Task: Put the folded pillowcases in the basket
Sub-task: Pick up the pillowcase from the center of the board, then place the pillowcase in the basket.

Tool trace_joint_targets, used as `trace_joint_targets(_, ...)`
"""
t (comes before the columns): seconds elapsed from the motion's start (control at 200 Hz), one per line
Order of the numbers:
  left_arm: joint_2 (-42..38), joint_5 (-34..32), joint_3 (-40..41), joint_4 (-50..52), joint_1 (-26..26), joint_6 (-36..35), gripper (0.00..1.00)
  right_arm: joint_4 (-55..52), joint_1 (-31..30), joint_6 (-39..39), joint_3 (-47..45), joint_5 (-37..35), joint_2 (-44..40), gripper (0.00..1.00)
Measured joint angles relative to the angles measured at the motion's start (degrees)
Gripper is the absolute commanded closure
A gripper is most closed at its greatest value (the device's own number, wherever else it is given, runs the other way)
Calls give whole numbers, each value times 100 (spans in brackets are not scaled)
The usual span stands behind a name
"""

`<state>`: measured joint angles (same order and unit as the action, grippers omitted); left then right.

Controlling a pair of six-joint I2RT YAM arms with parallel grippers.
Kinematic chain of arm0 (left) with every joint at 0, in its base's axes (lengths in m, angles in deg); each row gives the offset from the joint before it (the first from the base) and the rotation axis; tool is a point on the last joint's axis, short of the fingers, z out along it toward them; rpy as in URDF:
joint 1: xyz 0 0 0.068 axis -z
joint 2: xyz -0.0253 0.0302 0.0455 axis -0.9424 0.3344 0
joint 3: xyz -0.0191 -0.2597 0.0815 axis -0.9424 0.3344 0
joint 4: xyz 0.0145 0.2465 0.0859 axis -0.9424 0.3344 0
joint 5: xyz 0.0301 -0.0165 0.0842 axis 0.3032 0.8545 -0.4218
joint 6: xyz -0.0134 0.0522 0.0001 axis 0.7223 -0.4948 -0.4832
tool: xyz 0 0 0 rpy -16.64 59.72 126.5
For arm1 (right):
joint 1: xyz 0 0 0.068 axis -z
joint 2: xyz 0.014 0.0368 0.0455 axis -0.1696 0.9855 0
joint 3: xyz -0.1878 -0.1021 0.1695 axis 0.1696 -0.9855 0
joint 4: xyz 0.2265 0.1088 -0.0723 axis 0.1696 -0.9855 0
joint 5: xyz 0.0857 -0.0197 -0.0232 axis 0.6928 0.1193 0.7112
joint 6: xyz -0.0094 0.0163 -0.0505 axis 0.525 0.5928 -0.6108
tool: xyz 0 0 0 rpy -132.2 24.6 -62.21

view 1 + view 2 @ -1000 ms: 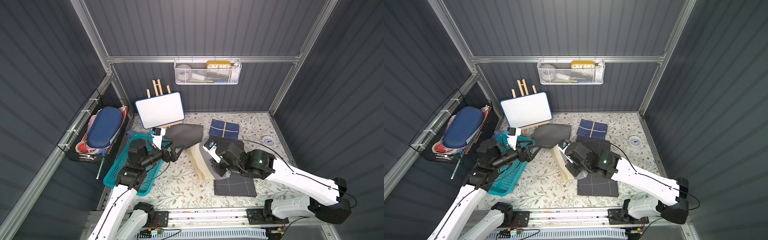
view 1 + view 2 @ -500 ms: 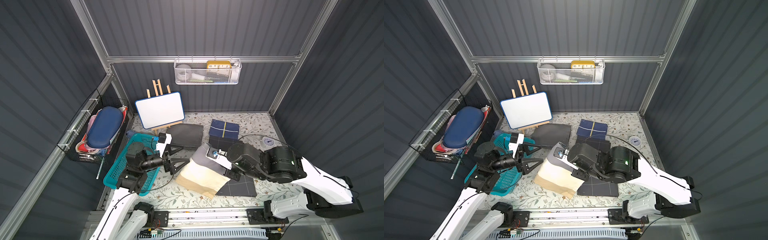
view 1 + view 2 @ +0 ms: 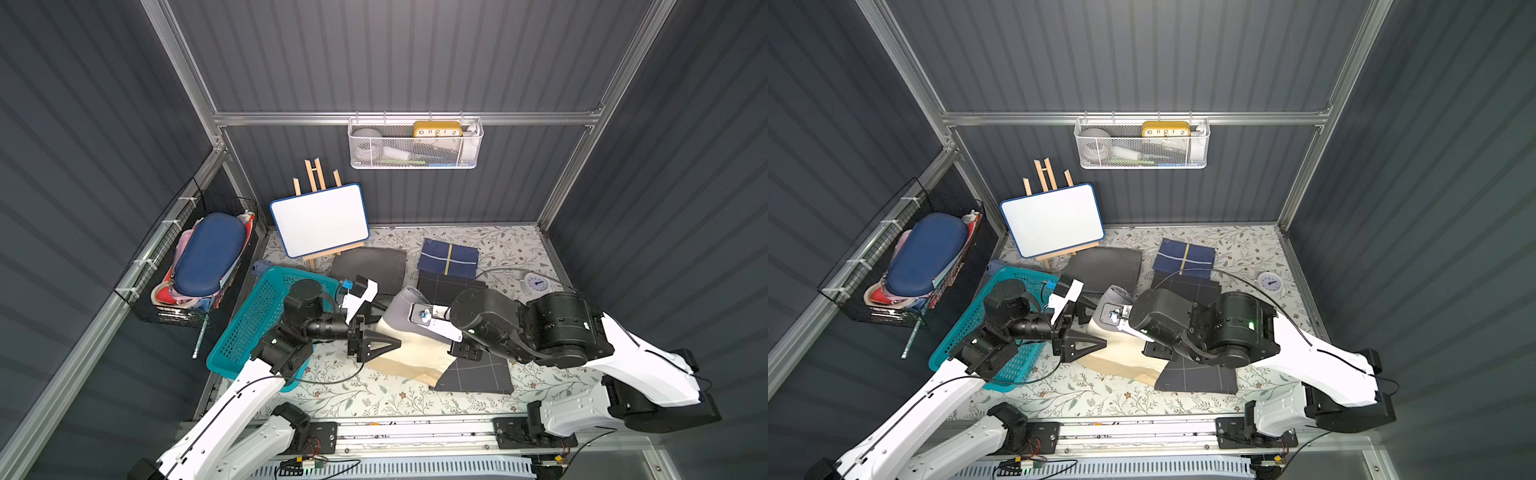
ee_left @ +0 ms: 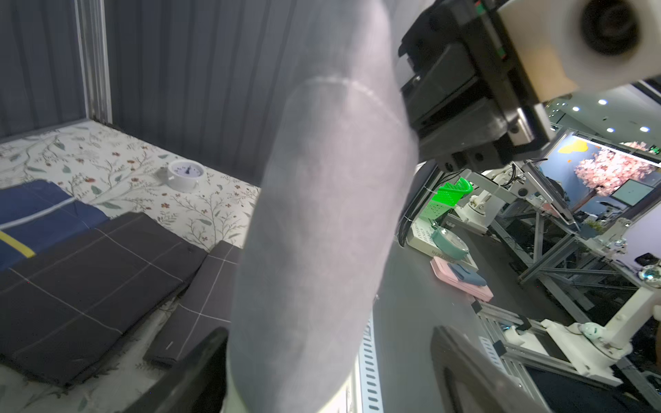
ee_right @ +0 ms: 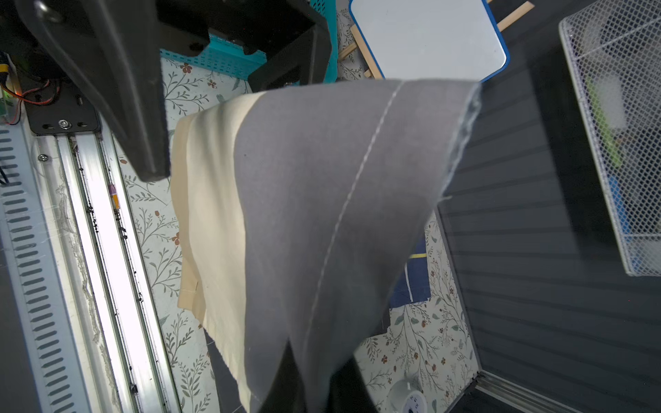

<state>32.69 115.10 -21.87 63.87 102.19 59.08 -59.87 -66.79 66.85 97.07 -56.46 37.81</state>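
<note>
Limp and light by my judgement, the pillowcase (image 3: 409, 345) hangs from my right gripper (image 5: 314, 375), clamped on its grey end. My left gripper (image 3: 376, 326) straddles the drape, jaws wide apart. The basket (image 3: 249, 328) sits just to the left of the left gripper. The folds may slip, so I would pinch the free edge.

Dark ribbed walls (image 3: 415, 62), aluminium frame (image 3: 291, 118), floral tabletop (image 3: 374, 399).

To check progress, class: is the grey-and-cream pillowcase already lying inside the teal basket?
No, the pillowcase hangs from the shut right gripper, beside the teal basket, not in it.
</note>
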Motion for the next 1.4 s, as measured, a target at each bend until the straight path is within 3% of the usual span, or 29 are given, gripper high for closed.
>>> trace_joint_targets(0.095,92,-203,0,35,146,-59,25,2,0,-42,0,-96,-4,100)
trace_joint_targets(0.255,92,-614,-15,79,247,-118,54,92,0,-61,-59,-411,-90,100)
trace_joint_targets(0.34,85,-881,-57,131,249,-105,73,188,0,-59,-199,-599,-208,100)
trace_joint_targets(0.43,90,-1241,-190,271,249,-142,100,306,7,-52,-334,-726,-302,100)
trace_joint_targets(0.465,101,-1379,-269,337,254,-153,100,372,7,-42,-389,-772,-321,100)
trace_joint_targets(0.59,216,-2170,-745,802,280,-197,100,713,22,46,-699,-1104,-372,53)
trace_joint_targets(0.63,269,-2459,-920,984,280,-201,100,820,35,79,-835,-1209,-400,42)
trace_joint_targets(0.775,730,-3427,-1943,1961,280,-214,100,1176,85,310,-1429,-1576,-592,19)
trace_joint_targets(0.97,1600,-4468,-3526,3552,280,-59,100,1650,260,612,-2124,-1952,-1180,13)
trace_joint_targets(1.206,2337,-6170,-5112,5906,269,905,100,2194,339,1032,-2896,-2236,-1906,13)
trace_joint_targets(1.306,2476,-6568,-5344,6415,-4,1156,100,2369,339,1158,-3200,-2229,-2100,13)
trace_joint_targets(1.396,2492,-6806,-5362,6679,-566,1228,100,2413,339,1274,-3366,-2214,-2208,13)
